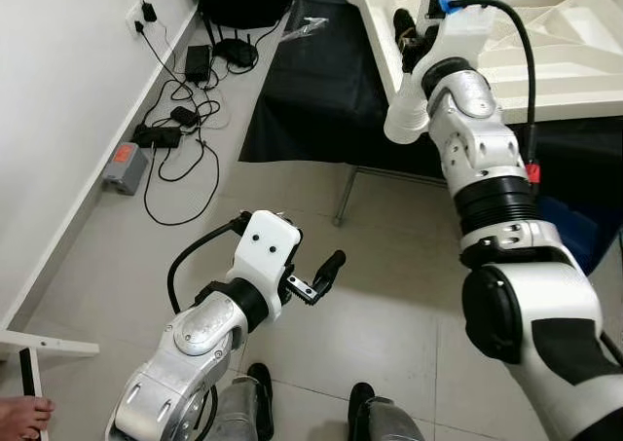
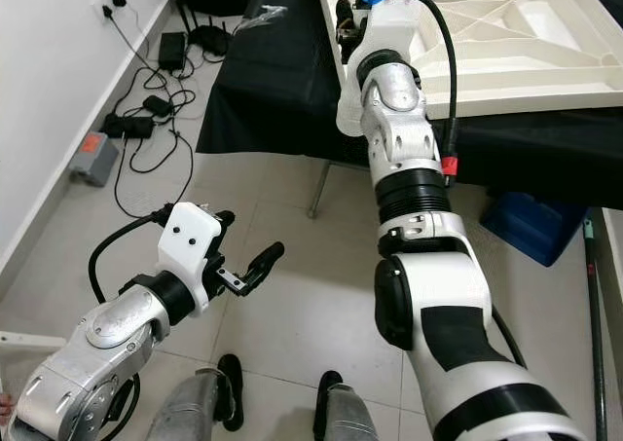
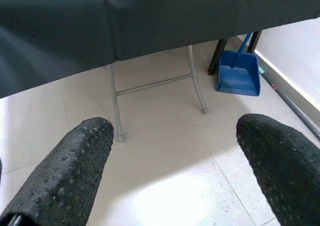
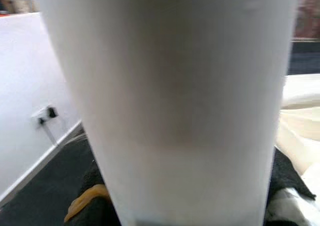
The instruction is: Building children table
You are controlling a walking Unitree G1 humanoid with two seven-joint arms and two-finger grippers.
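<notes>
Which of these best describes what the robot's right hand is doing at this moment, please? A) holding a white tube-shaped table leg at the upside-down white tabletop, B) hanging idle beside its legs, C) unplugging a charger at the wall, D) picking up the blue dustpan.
A: the right hand is up at the corner of the white tabletop on the black-draped table, with the white leg close before its wrist camera.

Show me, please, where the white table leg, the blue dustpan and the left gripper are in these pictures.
white table leg [image 4: 180, 106]: right wrist view, middle of the tube.
blue dustpan [image 3: 238, 79]: left wrist view, its pan.
left gripper [image 1: 316, 277]: left eye view, between its fingertips.
</notes>
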